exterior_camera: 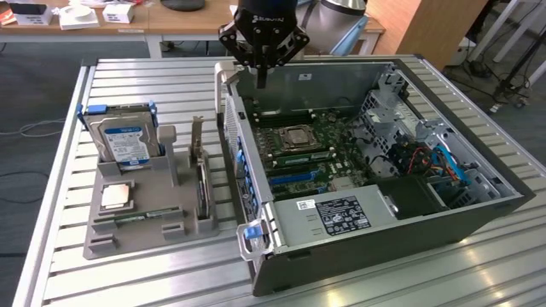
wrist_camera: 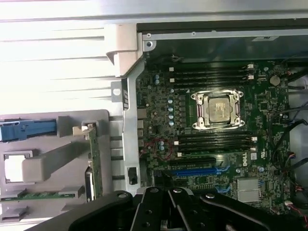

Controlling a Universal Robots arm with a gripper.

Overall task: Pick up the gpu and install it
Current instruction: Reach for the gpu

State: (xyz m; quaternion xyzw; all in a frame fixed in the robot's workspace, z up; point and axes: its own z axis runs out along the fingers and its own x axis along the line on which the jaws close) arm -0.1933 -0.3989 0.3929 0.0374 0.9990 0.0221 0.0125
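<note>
Hovering over the open computer case [exterior_camera: 367,256], I am hanging my claw [exterior_camera: 260,82] above its far corner on the exterior view's left, close to the side wall; the claw is clenched, its two fingers pressing together with nothing between them, and it is touching nothing. The gpu [exterior_camera: 201,176] is standing on its long edge in a slot of the grey holder [exterior_camera: 137,240]; the holder is lying on the slatted metal table [exterior_camera: 128,281] just beside the case, on the exterior view's left; the card's silver bracket is rising at its far end; card and claw are sitting well apart. In the wrist view the gpu [wrist_camera: 95,159] is showing as a thin green edge in the holder [wrist_camera: 57,159], beside the case wall, with my claw [wrist_camera: 167,209] looming dark.

A hard drive [exterior_camera: 125,142] with blue rails is standing upright in the same holder; a memory stick [exterior_camera: 137,216] is lying in a nearer slot. Inside the case the motherboard [exterior_camera: 316,153] is lying exposed, its processor socket [exterior_camera: 295,136] sitting between rows of memory slots; a blue expansion slot [wrist_camera: 195,171] is running along the board near the socket; the power supply [exterior_camera: 337,214] is occupying the near side.
</note>
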